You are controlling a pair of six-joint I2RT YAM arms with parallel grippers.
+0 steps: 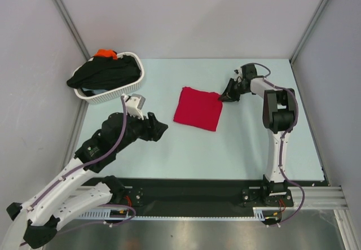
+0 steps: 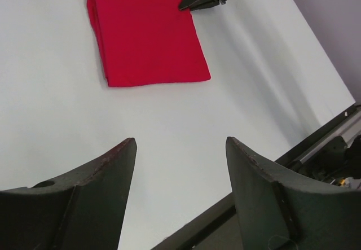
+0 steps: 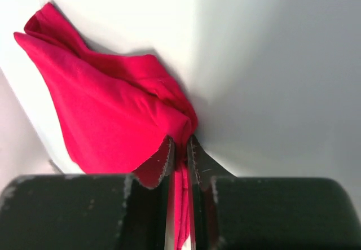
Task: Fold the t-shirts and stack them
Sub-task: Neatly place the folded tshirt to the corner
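A folded crimson red t-shirt [image 1: 198, 108] lies flat in the middle of the table as a neat square. My right gripper [image 1: 225, 97] is at its far right corner, shut on a pinch of the red cloth [image 3: 179, 165], which bunches between the fingers. The left wrist view shows the same red t-shirt [image 2: 145, 34] ahead, with the right gripper's tips at its corner. My left gripper [image 2: 180, 148] is open over bare table, well short of the shirt, holding nothing. A black t-shirt [image 1: 104, 73] and an orange one [image 1: 105, 53] are piled in the basket.
A white woven basket [image 1: 131, 86] stands at the far left by the wall. Grey walls close in the table on the left, back and right. A black rail [image 1: 192, 191] runs along the near edge.
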